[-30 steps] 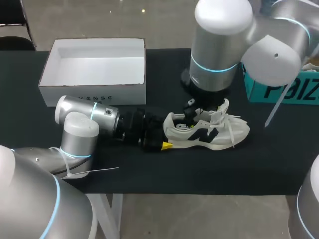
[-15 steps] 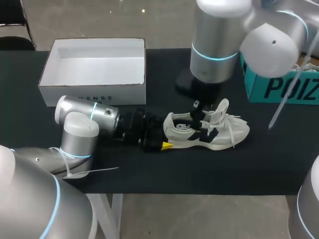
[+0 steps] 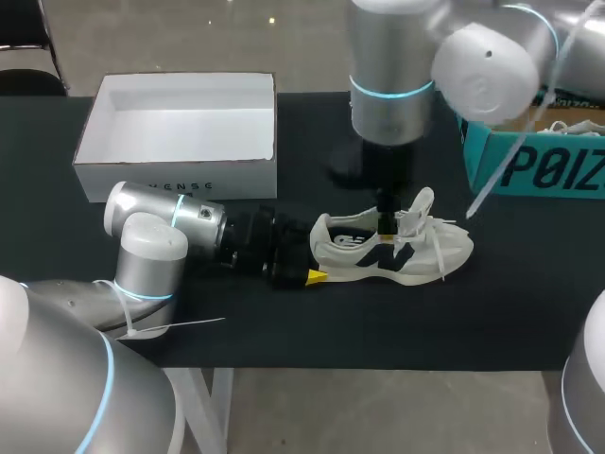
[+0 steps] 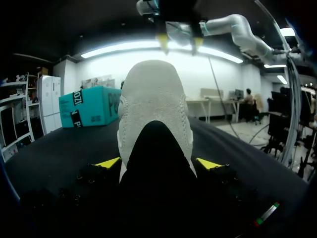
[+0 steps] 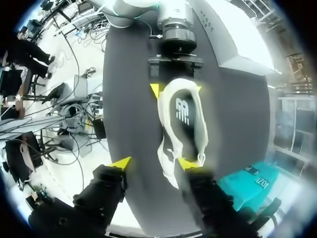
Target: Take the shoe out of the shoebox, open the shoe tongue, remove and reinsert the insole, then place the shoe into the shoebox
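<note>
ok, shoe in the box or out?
Out: the shoe stands on the table, clear of the empty white shoebox, heel clamped by the left gripper.

Overhead strip lights (image 4: 124, 47) glare behind the shoe (image 4: 154, 99) in the left wrist view, the table (image 4: 54, 158) below dim.

the cream knitted-mesh sneaker (image 4: 154, 101) looks rough and matt at its heel. the white cardboard shoebox (image 3: 175, 175) is smooth, the black table surface (image 3: 397, 317) matt, the silver left arm casing (image 3: 151, 251) glossy.
</note>
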Available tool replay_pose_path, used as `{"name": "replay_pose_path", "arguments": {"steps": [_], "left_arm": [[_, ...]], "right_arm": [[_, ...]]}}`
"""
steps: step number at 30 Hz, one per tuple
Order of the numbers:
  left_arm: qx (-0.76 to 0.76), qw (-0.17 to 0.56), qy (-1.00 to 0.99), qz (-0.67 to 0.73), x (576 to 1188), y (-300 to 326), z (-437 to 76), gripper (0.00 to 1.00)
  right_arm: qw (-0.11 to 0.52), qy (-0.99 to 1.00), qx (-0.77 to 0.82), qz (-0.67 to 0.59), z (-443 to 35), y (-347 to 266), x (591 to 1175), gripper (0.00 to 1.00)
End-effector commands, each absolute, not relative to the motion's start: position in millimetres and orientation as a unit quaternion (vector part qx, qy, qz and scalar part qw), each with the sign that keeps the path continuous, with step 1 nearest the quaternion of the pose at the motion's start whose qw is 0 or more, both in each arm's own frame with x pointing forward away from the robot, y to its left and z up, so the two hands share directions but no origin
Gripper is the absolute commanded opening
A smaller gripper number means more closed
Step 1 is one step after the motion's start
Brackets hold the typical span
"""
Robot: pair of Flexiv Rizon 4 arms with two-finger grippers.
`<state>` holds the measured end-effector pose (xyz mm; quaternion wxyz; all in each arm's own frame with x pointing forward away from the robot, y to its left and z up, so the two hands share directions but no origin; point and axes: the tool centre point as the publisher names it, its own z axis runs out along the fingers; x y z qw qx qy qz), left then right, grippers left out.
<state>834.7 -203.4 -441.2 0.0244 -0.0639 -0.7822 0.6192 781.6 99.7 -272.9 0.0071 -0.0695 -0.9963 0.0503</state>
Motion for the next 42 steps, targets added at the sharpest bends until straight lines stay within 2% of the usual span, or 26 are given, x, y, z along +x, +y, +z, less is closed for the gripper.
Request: {"name": "replay_pose_path", "arguments": {"steps": [1, 7, 20, 24, 29, 42], "left_arm": [[-0.063, 0.023, -0.782, 0.619, 831.3, -207.2, -451.1, 0.0], [-0.063, 0.023, -0.782, 0.619, 831.3, -207.2, -451.1, 0.0], [-0.063, 0.023, -0.782, 0.619, 831.3, -207.2, -451.1, 0.0], [-0.063, 0.023, -0.782, 0.619, 831.3, -207.2, -451.1, 0.0], [-0.063, 0.023, -0.782, 0.619, 831.3, -207.2, -451.1, 0.0], [-0.063, 0.023, -0.782, 0.619, 831.3, -207.2, -451.1, 0.0]], "right_arm": [[0.042, -0.989, -0.083, 0.114, -286.5, 130.4, 801.7, 0.0], [0.048, -0.988, -0.1, 0.106, -303.3, 130.2, 816.1, 0.0], [0.012, -0.995, -0.078, 0.055, -325.4, 102.7, 835.2, 0.0], [-0.004, -0.996, -0.079, 0.037, -330.9, 94.3, 834.4, 0.0], [-0.055, -0.994, -0.098, -0.007, -336.0, 84.6, 834.8, 0.0], [-0.044, -0.995, -0.087, 0.012, -359.9, 87.4, 863.5, 0.0]]}}
